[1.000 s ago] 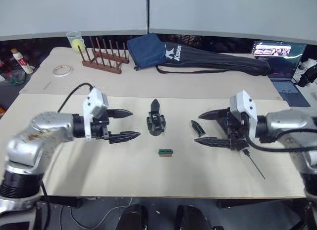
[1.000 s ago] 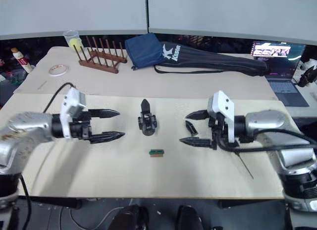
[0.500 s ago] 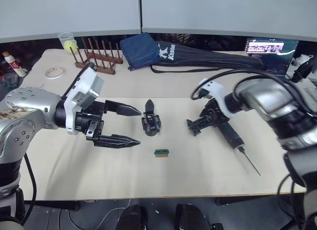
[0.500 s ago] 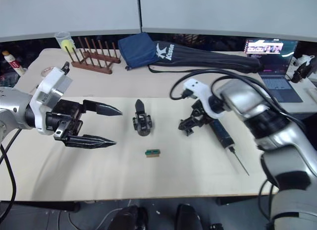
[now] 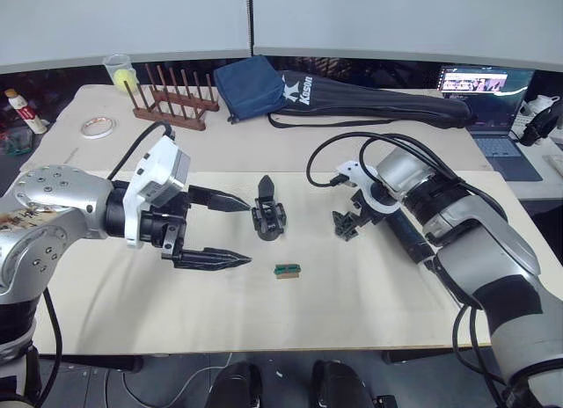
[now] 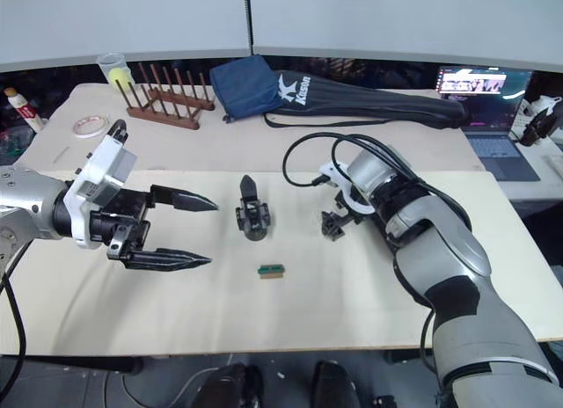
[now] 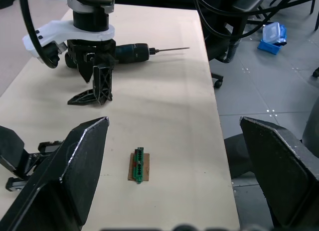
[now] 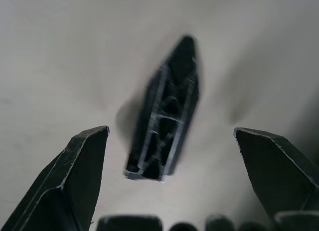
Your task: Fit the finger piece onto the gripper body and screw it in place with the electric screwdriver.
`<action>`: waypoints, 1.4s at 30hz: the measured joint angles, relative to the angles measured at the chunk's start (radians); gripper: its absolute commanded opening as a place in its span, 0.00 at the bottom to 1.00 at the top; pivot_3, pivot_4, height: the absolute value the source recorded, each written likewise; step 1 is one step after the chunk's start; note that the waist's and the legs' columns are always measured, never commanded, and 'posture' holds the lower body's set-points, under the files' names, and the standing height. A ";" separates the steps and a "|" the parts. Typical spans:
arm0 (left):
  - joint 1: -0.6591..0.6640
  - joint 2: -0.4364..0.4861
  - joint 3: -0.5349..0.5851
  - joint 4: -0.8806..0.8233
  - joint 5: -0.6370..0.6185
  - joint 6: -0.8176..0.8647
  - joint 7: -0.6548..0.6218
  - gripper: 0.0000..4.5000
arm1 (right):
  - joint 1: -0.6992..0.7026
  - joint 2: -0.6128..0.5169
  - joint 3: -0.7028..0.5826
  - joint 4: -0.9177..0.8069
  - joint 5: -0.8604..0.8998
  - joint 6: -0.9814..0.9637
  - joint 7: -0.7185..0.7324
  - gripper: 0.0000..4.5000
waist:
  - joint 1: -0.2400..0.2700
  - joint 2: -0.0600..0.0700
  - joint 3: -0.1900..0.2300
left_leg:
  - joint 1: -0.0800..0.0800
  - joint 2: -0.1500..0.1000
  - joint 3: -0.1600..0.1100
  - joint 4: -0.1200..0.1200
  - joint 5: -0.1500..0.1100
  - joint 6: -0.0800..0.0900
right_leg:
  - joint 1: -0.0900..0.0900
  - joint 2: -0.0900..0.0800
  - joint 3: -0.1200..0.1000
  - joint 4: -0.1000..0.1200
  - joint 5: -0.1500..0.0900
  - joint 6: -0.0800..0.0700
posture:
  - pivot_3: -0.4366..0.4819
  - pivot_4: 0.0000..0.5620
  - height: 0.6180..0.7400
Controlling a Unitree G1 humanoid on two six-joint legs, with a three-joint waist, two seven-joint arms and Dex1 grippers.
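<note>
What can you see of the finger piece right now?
The finger piece is a small black plastic wedge with open ribbed latticework, tapering to a point. It lies flat on the beige table, right of the gripper body. The right gripper is above it, pointing down, fingers open on either side, not yet closed on it.

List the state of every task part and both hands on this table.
finger piece: lying flat on the table, unheld
gripper body: standing free, piece not fitted
electric screwdriver: lying on the table, unheld
left hand: open, empty
right hand: open, pointing down over the finger piece
</note>
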 measured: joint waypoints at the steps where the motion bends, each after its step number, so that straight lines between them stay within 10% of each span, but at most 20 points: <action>1: 0.000 0.000 0.000 -0.001 0.000 0.000 0.002 1.00 | -0.001 0.009 -0.001 0.008 -0.007 -0.005 0.003 0.94 | -0.001 0.000 0.000 | 0.000 0.000 0.000 0.000 0.000 0.000 | 0.000 0.000 0.000 0.000 0.000 0.000 | 0.48 0.27 1.00; 11: -0.024 -0.023 0.004 0.027 -0.004 0.022 0.084 1.00 | 0.041 -0.002 -0.041 -0.010 -0.077 -0.139 0.054 0.25 | -0.002 0.000 0.000 | 0.000 0.001 0.000 0.000 0.001 -0.001 | 0.000 0.001 0.000 0.000 0.000 0.000 | 0.48 0.27 1.00; 19: 0.011 -0.333 0.109 0.031 -0.204 0.227 0.592 1.00 | 0.239 -0.184 -0.394 -0.323 0.031 -0.444 0.081 0.25 | 0.006 0.000 0.000 | 0.001 0.002 -0.003 0.001 0.001 -0.001 | 0.002 0.001 0.001 0.000 0.000 0.000 | 0.48 0.27 1.00; 26: 0.027 -0.621 0.146 0.031 -0.458 0.236 1.112 1.00 | 0.426 -0.127 -0.650 -0.792 0.194 -0.454 -0.042 0.25 | 0.005 0.000 0.000 | 0.006 0.002 -0.003 0.000 0.001 -0.002 | 0.005 0.001 0.003 0.001 0.000 0.000 | 0.48 0.27 1.00; 42: -0.030 -0.735 0.068 0.070 -0.451 0.111 1.281 0.94 | 0.588 -0.077 -0.648 -1.139 0.304 -0.451 -0.146 0.25 | 0.019 0.000 0.000 | 0.012 0.000 -0.003 0.000 0.001 -0.001 | 0.013 0.001 0.000 -0.004 0.000 0.000 | 0.48 0.27 1.00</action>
